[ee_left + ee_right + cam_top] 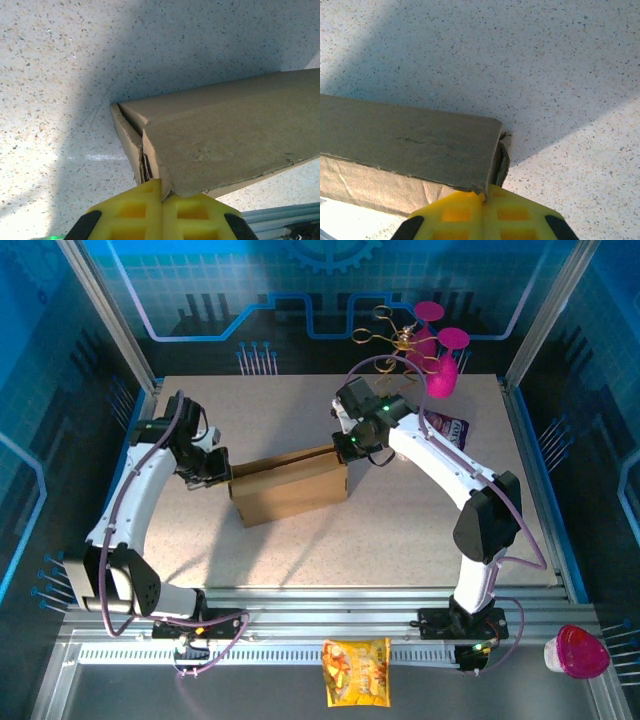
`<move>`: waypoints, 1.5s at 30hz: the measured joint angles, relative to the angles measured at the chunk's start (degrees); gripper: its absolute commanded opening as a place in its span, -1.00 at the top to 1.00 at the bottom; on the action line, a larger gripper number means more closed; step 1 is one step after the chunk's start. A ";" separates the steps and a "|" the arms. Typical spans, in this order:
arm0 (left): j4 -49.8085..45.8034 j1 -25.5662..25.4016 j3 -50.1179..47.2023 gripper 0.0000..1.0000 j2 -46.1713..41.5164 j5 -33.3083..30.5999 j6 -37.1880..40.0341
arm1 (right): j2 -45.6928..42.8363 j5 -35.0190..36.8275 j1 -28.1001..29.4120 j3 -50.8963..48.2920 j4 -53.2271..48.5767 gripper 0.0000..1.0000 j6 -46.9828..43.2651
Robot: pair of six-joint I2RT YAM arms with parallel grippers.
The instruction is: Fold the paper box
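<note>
You are looking down at the paper box [290, 490], which is sitting folded up as a plain brown block near the middle of the surface [400, 540], with your two arms reaching to it from opposite ends. Your left claw [220, 472] is meeting the box's left end, and your right claw [348, 447] is meeting its far right corner.

From above, the fingers are too small for you to read. The wrist views are filling that in: at each end the yellow pads [135, 212] are pressing flat together with no gap, their tips butting against a corner of the box. You cannot tell whether any card is caught between them. The left wrist view is also showing you layered cardboard walls gaping slightly at that corner. The right wrist view is showing a thin slit between the top panel and the end wall.

The overhead view is adding the surroundings:
- **Beyond the box:** pink glasses [440, 350] are standing at the far edge.
- **Right of the box:** a purple packet [452, 427] is lying by the right arm.
- **Nearer than the box:** a yellow snack bag [357, 672] is lying past the metal rails, with a pink-topped cup [578, 651] off to its right.

The surface is pale and speckled, carrying broad shadows. Blue printed panels in metal framing are walling it in
</note>
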 measured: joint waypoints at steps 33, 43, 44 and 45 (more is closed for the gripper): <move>15.13 -9.88 -18.23 1.00 -15.96 -8.33 -8.26 | -8.15 3.72 0.48 -13.42 9.79 0.74 -1.49; 17.05 -10.78 -19.78 1.00 -16.96 -10.05 -9.16 | -10.34 0.48 0.81 -13.07 3.80 -0.14 3.96; 17.18 -10.82 -19.78 1.00 -16.96 -10.16 -9.16 | -10.91 0.22 0.81 -12.98 3.39 -0.18 5.18; 17.27 -10.82 -19.78 1.00 -16.96 -10.21 -9.16 | -11.63 -0.28 0.79 -12.96 3.15 -0.24 6.51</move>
